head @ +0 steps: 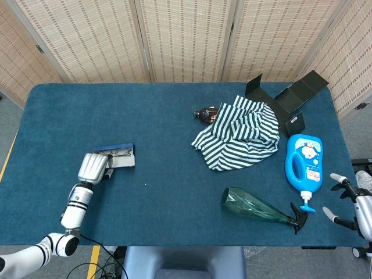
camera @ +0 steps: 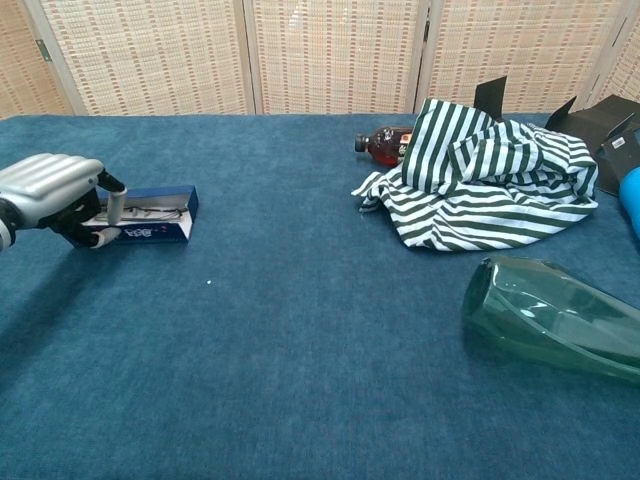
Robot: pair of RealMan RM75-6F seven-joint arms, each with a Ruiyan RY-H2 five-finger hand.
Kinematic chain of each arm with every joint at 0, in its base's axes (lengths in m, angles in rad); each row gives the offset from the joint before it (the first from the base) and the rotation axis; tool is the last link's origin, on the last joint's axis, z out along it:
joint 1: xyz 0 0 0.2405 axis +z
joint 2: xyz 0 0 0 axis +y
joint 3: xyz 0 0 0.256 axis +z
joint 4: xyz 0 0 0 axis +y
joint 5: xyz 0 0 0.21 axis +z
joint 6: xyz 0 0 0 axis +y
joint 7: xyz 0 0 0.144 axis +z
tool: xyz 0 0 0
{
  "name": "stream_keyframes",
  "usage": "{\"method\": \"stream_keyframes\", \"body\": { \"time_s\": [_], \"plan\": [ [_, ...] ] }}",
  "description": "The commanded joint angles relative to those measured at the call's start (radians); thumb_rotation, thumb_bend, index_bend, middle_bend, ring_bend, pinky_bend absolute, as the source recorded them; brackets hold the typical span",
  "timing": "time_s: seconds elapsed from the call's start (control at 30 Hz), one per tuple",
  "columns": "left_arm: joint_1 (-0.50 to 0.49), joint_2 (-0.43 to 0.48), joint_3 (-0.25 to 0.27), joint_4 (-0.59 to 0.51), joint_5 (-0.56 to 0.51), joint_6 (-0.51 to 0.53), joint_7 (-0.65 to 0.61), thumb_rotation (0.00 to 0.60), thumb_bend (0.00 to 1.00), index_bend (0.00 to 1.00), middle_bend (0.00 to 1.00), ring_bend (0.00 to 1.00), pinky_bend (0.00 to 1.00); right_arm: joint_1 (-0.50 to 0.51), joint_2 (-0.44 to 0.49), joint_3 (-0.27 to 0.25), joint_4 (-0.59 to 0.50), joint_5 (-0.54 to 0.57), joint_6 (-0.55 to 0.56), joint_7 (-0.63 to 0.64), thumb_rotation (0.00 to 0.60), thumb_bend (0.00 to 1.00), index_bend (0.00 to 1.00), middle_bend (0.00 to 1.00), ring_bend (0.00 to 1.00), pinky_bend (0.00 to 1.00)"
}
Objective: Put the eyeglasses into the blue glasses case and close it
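Blue glasses case (camera: 150,213) half-closed (eyeglasses (camera: 150,209) inside), table's left.
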Motion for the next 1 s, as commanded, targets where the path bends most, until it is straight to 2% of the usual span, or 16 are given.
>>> {"method": "stream_keyframes", "body": {
  "time_s": [0.03, 0.2, 0.3, 0.53, 0.67, 0.8, 1.0],
  "plan": [
    [0.008, 0.014, 0.006, -0.024, 0.009, 0.003, -0.010, 0.600, 0.51, 0.64, 1.00, 0.95, 0.99, 0.000, 0.001, 0.000, -0.002, -0.001, 0.001, -0.002, 0.600, 0.20, 0.18, 0.41, 0.51, 0.42],
    [0.030, 0.059, 0.026, -0.093, 0.037, 0.021, -0.023, 0.600, 0.51, 0.65, 1.00, 0.95, 0.99, -0.001, 0.003, -0.001, -0.008, -0.004, 0.003, -0.007, 0.600, 0.20, 0.18, 0.41, 0.51, 0.42],
    [0.048, 0.116, 0.046, -0.170, 0.052, 0.023, -0.024, 0.600, 0.51, 0.65, 1.00, 0.95, 0.99, 0.000, 0.006, -0.001, -0.015, -0.008, 0.006, -0.013, 0.600, 0.20, 0.18, 0.41, 0.51, 0.42],
    [0.075, 0.329, 0.087, -0.429, 0.021, -0.048, -0.012, 0.600, 0.51, 0.65, 1.00, 0.95, 0.99, 0.000, 0.010, -0.002, -0.028, -0.019, 0.012, -0.023, 0.600, 0.20, 0.18, 0.41, 0.51, 0.42],
    [0.068, 0.408, 0.094, -0.513, 0.004, -0.085, -0.003, 0.600, 0.51, 0.65, 1.00, 0.94, 0.99, 0.000, 0.012, -0.002, -0.030, -0.025, 0.016, -0.021, 0.600, 0.20, 0.18, 0.41, 0.51, 0.42],
    [0.047, 0.425, 0.078, -0.530, -0.023, -0.115, -0.003, 0.600, 0.51, 0.65, 1.00, 0.94, 0.99, -0.001, 0.012, -0.003, -0.026, -0.027, 0.019, -0.015, 0.600, 0.20, 0.18, 0.41, 0.51, 0.42],
    [-0.003, 0.388, 0.045, -0.466, -0.092, -0.151, 0.058, 0.600, 0.51, 0.63, 1.00, 0.94, 0.99, -0.009, 0.003, -0.009, -0.010, -0.024, 0.025, 0.003, 0.600, 0.20, 0.18, 0.41, 0.51, 0.42]
  ]
}}
